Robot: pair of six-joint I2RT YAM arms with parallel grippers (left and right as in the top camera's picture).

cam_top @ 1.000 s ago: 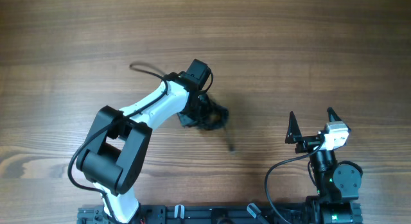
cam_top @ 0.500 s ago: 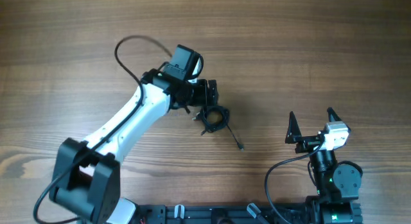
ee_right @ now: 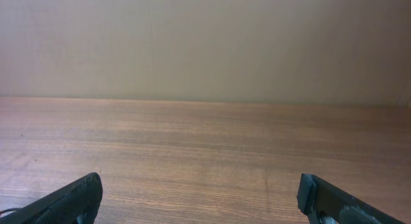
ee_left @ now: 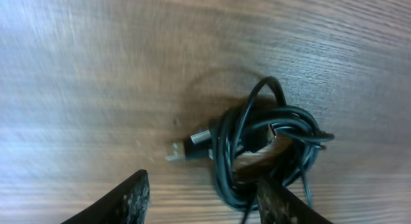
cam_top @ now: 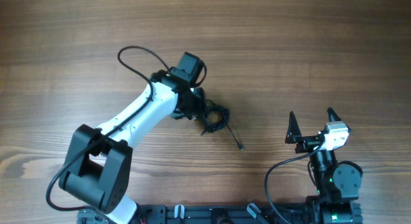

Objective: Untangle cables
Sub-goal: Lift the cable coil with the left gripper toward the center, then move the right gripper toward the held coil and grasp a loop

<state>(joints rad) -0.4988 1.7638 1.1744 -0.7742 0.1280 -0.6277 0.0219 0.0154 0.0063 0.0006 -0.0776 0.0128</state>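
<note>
Left gripper (ee_left: pixel 204 193) half-open, holding nothing, over the cables (ee_left: pixel 220 156) — knot not yet undone; right gripper (ee_right: pixel 200 198) wide open, empty; next: pinch one plug end (ee_left: pixel 198 138), pull it clear.

The left arm (cam_top: pixel 138 115) reaches out across the wooden tabletop (cam_top: pixel 321 44), its left fingers (cam_top: pixel 192 107) right up against a small dark bundle of cables (cam_top: pixel 216 118). One thin strand (cam_top: pixel 232 137) trails off toward the near right. Well apart, the right fingers (cam_top: pixel 293 129) stand spread wide over bare wood.
</note>
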